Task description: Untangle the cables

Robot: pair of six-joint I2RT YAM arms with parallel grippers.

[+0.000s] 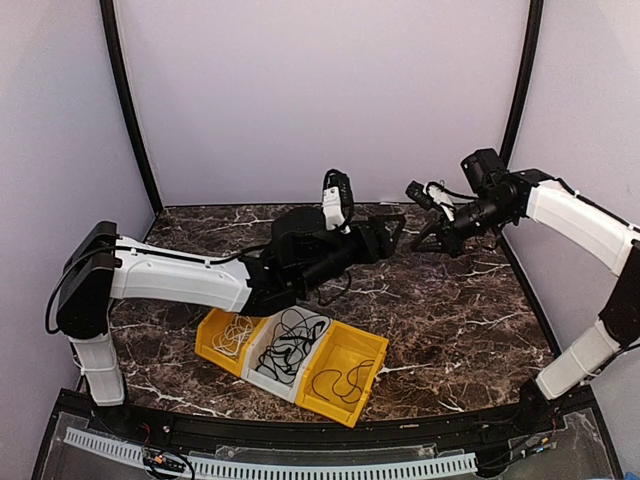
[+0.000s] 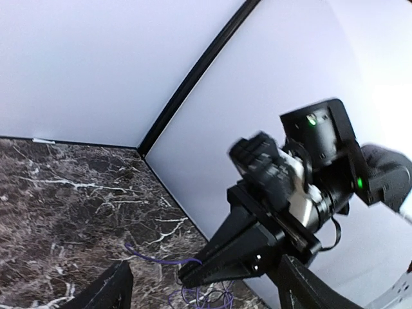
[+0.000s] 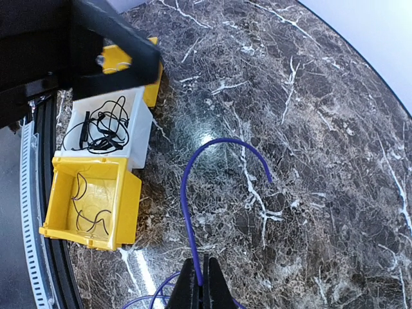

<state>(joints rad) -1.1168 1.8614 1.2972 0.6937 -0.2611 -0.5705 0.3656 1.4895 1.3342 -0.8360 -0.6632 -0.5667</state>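
Your right gripper (image 3: 199,273) pinches the purple cable (image 3: 185,193) at lower centre; your left gripper (image 1: 393,236) gapes empty. Separating step: next, likely grasp it with the left gripper too.

Cables (image 1: 290,345) lie in three adjoining bins (image 1: 368,358) (near the front) on the table (image 1: 470,300).

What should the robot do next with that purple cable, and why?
Probably close the left hand on the purple cable. The right hand pinches it, loose loops hang below that grip, and the left hand stands wide open near them, so a second hold could draw it straight.
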